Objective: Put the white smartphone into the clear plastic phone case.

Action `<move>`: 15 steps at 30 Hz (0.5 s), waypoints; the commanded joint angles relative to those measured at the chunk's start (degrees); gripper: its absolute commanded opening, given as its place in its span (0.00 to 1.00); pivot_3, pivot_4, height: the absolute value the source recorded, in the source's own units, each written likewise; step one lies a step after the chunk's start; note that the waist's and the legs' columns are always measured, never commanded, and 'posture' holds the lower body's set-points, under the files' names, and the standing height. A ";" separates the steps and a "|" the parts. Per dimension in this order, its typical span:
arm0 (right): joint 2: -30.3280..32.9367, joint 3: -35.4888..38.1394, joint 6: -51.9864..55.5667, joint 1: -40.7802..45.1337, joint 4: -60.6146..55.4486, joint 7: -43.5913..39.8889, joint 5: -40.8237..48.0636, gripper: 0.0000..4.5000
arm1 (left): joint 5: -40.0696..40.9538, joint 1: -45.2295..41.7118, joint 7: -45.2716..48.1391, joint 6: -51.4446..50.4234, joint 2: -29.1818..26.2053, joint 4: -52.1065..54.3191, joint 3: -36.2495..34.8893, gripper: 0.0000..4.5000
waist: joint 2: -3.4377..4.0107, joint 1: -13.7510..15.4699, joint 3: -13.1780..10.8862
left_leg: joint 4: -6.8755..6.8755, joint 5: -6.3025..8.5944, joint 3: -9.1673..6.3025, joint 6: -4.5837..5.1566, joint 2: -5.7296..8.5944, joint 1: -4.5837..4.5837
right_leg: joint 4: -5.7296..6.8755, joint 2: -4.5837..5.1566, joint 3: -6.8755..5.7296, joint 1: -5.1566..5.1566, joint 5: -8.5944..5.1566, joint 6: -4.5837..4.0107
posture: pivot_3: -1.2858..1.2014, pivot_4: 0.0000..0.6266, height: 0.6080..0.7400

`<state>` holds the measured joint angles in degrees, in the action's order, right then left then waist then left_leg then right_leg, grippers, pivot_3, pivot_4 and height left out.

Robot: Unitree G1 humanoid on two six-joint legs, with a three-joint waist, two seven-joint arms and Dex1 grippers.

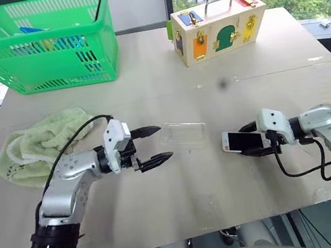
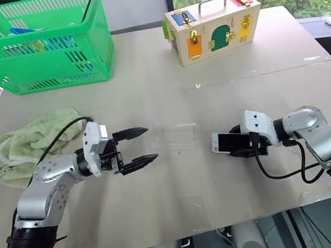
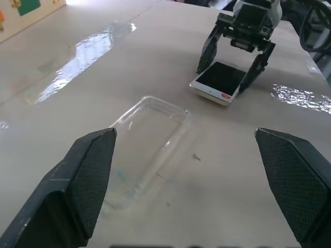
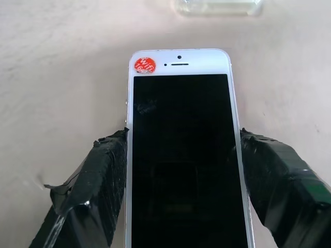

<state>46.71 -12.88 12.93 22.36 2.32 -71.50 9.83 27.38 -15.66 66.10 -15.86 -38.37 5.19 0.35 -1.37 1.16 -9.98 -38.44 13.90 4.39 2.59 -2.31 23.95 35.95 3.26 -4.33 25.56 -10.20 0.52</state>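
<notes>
1. The white smartphone (image 1: 241, 140) is clamped by its long edges between the two fingers of the right gripper (image 1: 256, 140), screen up, just above the table (image 1: 195, 200). Its top end, which bears a red round sticker (image 4: 145, 65), points toward the case.
2. The clear plastic phone case (image 1: 183, 134) lies flat on the table, open side up, between the two grippers and apart from both.
3. The left gripper (image 1: 153, 144) stands just beside the near end of the case with its fingers spread wide and nothing between them. The fingertips do not touch the case.
4. A strip of bare table separates the phone's top end from the case; nothing lies in that gap.
5. A crumpled green towel (image 1: 35, 146) lies on the table at the robot's left, behind the left arm.
6. A green plastic basket (image 1: 41, 46) holding some items stands at the far left of the table.
7. A wooden latch box (image 1: 218, 27) with coloured doors and a metal handle stands at the far side, well apart from the case.
8. A black cable (image 1: 303, 169) loops beside the right arm.
</notes>
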 commanded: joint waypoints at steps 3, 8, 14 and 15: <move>2.29 2.53 0.74 -0.69 -0.84 -2.89 1.99 0.99 | -5.47 -5.49 0.63 4.34 1.59 -6.25 3.46 1.00 | 0.00 -0.16 0.00 | 0.00 0.00 0.04 0.00 0.03 -0.01 | 0.00 -0.02 0.02 0.00 0.00 0.01 | 0.52 0.24 1.00; 4.13 10.41 3.47 -6.15 -7.53 1.68 5.39 0.99 | -8.53 -10.76 4.96 6.94 3.27 -13.25 7.52 1.00 | 0.01 -0.06 0.00 | 0.00 0.00 0.05 0.00 0.01 -0.02 | 0.05 -0.08 0.01 0.02 0.07 0.11 | 0.52 0.24 1.00; 5.68 25.63 19.54 -18.01 -29.12 6.23 21.30 1.00 | -14.47 -16.85 7.92 11.15 5.09 -24.15 12.36 0.88 | 0.00 0.11 0.00 | -0.01 0.00 0.03 0.00 -0.01 -0.02 | 0.05 -0.08 0.03 0.01 0.13 0.21 | 0.52 0.24 1.00; 5.50 27.17 21.13 -19.69 -32.20 7.43 22.92 1.00 | -15.17 -17.72 8.34 12.06 5.47 -25.95 12.81 0.82 | 0.00 0.10 0.00 | -0.01 0.00 -0.02 -0.01 -0.02 -0.02 | 0.05 -0.10 0.00 0.00 0.13 0.21 | 0.52 0.24 1.00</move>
<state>51.84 10.48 31.02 3.55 -24.10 -65.82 28.61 13.38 -32.07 73.46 -6.01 -33.17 -19.14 12.58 -1.37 1.25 -9.98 -38.45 13.90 4.37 2.59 -2.34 23.93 36.01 3.15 -4.33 25.57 -10.06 0.72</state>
